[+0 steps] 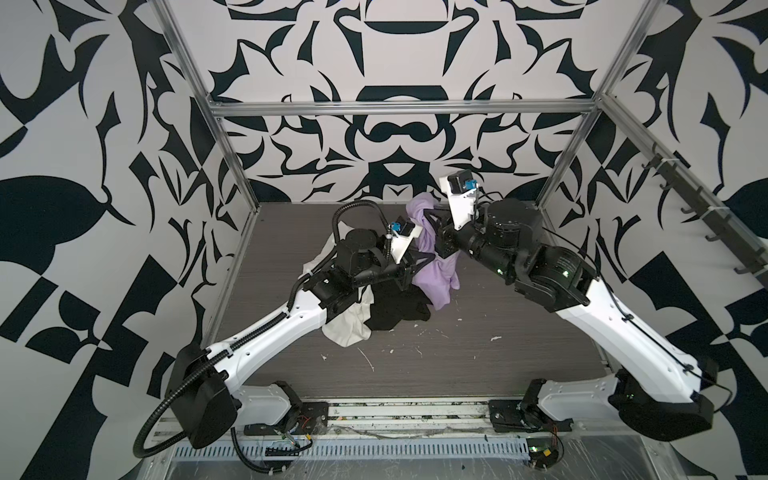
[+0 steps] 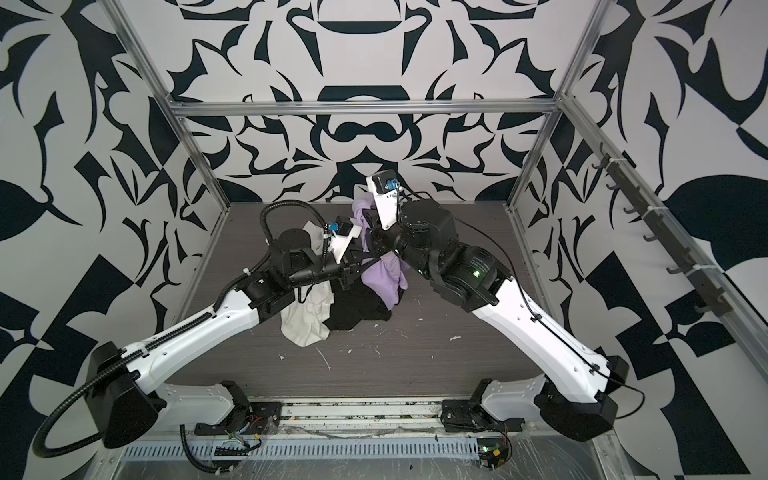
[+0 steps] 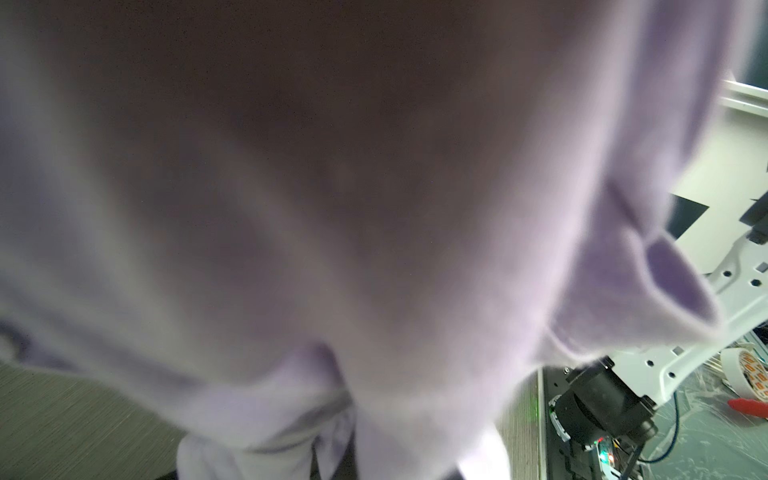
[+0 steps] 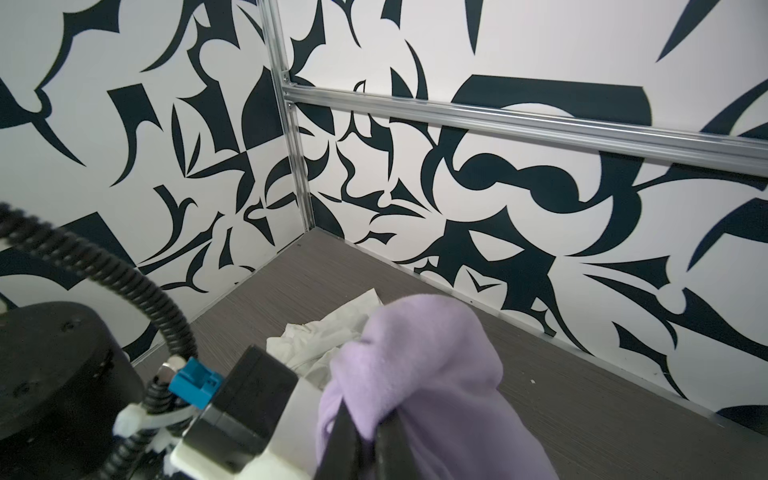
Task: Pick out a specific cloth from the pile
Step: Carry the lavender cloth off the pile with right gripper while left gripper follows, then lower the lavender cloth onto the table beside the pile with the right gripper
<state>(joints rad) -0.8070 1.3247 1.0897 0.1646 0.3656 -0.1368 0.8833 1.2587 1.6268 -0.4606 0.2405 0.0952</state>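
The lavender cloth (image 1: 434, 282) (image 2: 382, 278) hangs lifted above the table in both top views, its lower end hanging clear of the pile. My right gripper (image 1: 430, 218) (image 4: 370, 436) holds the cloth's top; its black fingers (image 4: 345, 432) are shut on a lavender fold. My left gripper (image 1: 419, 264) (image 2: 365, 262) pinches the cloth lower down, from the left. The cloth (image 3: 374, 208) fills the left wrist view as a blur and hides those jaws. The pile's white cloth (image 1: 349, 324) (image 4: 332, 332) and black cloth (image 1: 399, 311) lie under the left arm.
Aluminium frame posts (image 1: 232, 166) and patterned walls close in the grey table (image 1: 478, 374). Small white scraps (image 1: 494, 338) dot the tabletop. A rail of dark hooks (image 1: 706, 216) runs along the right wall. The left arm's wrist camera (image 4: 249, 395) sits close beside my right gripper.
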